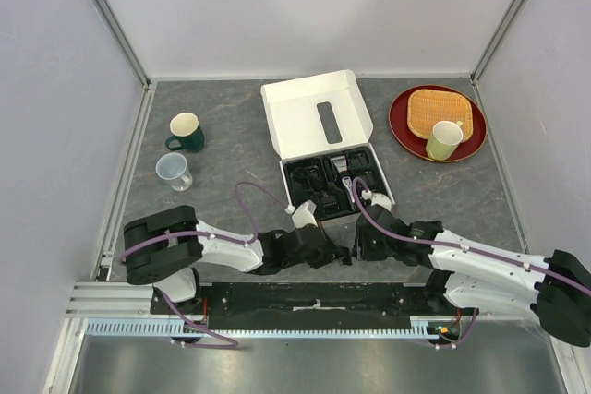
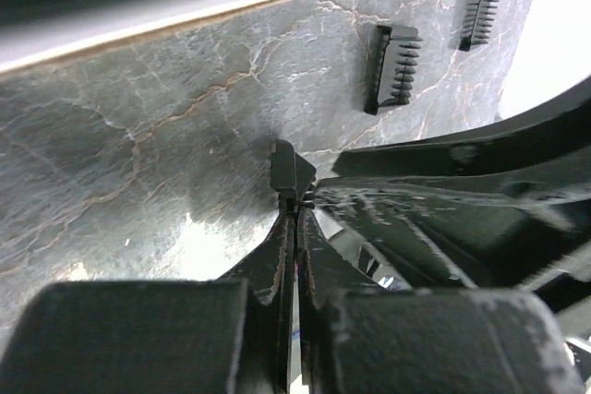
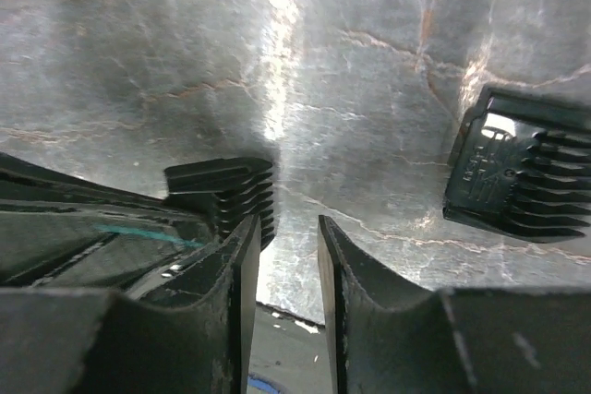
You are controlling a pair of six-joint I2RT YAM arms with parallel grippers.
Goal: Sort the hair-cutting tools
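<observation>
A comb guard (image 3: 226, 189) is just off the left fingertip of my right hand (image 3: 286, 228), and a second comb guard (image 3: 517, 182) sits farther off to that hand's right. Only the second is loose on the surface (image 3: 369, 89), and the hand is parted only narrowly, with nothing between its fingers. My left hand (image 2: 294, 196) is pressed closed on the first comb guard, with a near guard (image 2: 392, 66) and a far guard (image 2: 477, 17) ahead to its right. The black tray (image 1: 288, 182) beyond both hands already holds several pieces, so I judge the sort partly done, with these loose guards left.
</observation>
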